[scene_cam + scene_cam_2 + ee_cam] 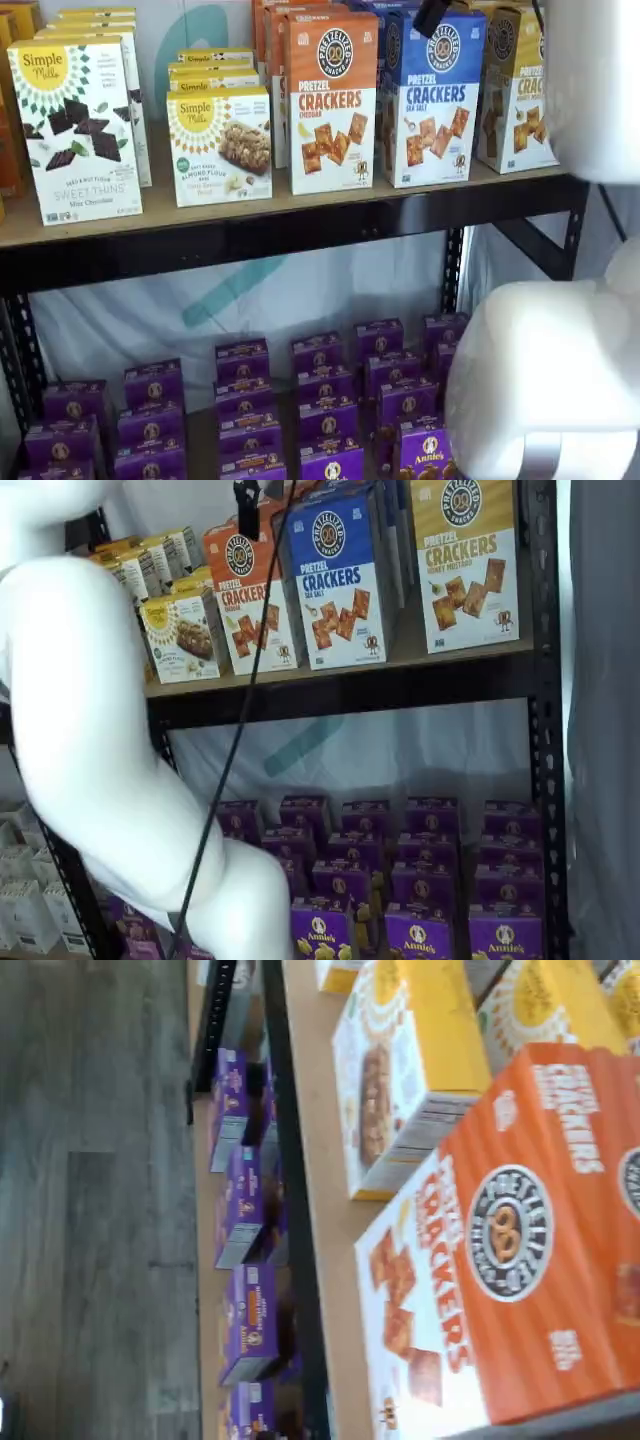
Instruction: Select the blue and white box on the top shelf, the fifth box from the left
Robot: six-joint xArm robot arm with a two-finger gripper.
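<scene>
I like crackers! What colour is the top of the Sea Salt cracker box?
Blue on top, white below. The blue and white box shows best in a shelf view.

Two frontal shelf views share the top shelf (pixel 300 225), wrist view close, looking down.

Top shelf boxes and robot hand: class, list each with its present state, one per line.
Blue and white cardboard Sea Salt cracker box: upright, ungripped.
Orange-topped Cheddar cracker box: upright.
Tan wooden top shelf: stocked.
Black-fingered hand: above boxes, opening unclear.
</scene>
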